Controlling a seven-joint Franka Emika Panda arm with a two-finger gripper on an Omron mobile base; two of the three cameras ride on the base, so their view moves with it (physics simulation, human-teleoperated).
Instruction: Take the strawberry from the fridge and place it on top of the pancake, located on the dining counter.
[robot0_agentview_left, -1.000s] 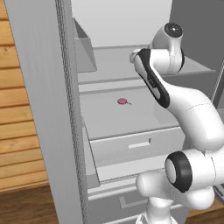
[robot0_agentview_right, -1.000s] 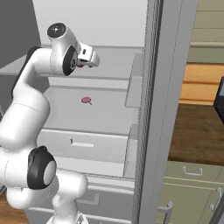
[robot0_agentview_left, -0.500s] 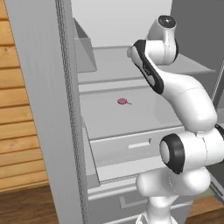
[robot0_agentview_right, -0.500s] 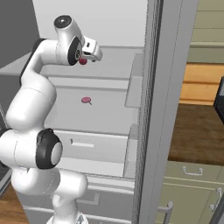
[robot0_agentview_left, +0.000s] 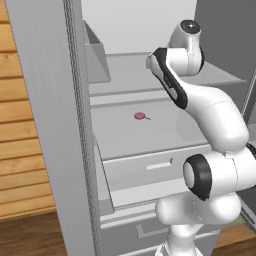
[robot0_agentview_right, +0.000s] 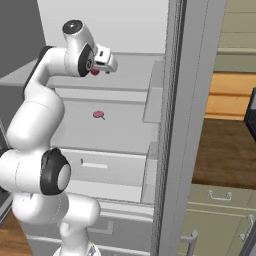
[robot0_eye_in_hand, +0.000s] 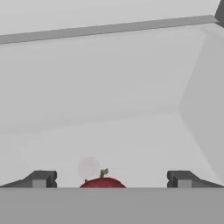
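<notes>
The fridge (robot0_agentview_left: 47, 100) stands open, with its pale shelves showing. In the right base view the strawberry (robot0_agentview_right: 94, 71), a small dark-red thing, lies on the upper shelf (robot0_agentview_right: 132, 75) just under my hand. My gripper (robot0_agentview_right: 111, 66) reaches in over that shelf. In the hand view the strawberry (robot0_eye_in_hand: 103, 182) with its green stalk shows low down between the two fingertips (robot0_eye_in_hand: 40, 179), and my gripper (robot0_eye_in_hand: 111, 180) is open with nothing held. In the left base view my own arm hides the hand. The pancake and the dining counter are out of view.
A small pink-red item (robot0_agentview_left: 140, 116) (robot0_agentview_right: 98, 115) lies on the lower shelf. A drawer (robot0_agentview_left: 160, 165) sits below it. The open door's bins (robot0_agentview_right: 155, 95) flank the shelves on the right. A wood-panelled wall (robot0_agentview_left: 20, 150) is left of the fridge, and pale cabinets (robot0_agentview_right: 220, 215) are lower right.
The arm has straightened and lifted, carrying the hand a little higher and further over the upper shelf. The strawberry has stayed put. The jaws stayed open.
</notes>
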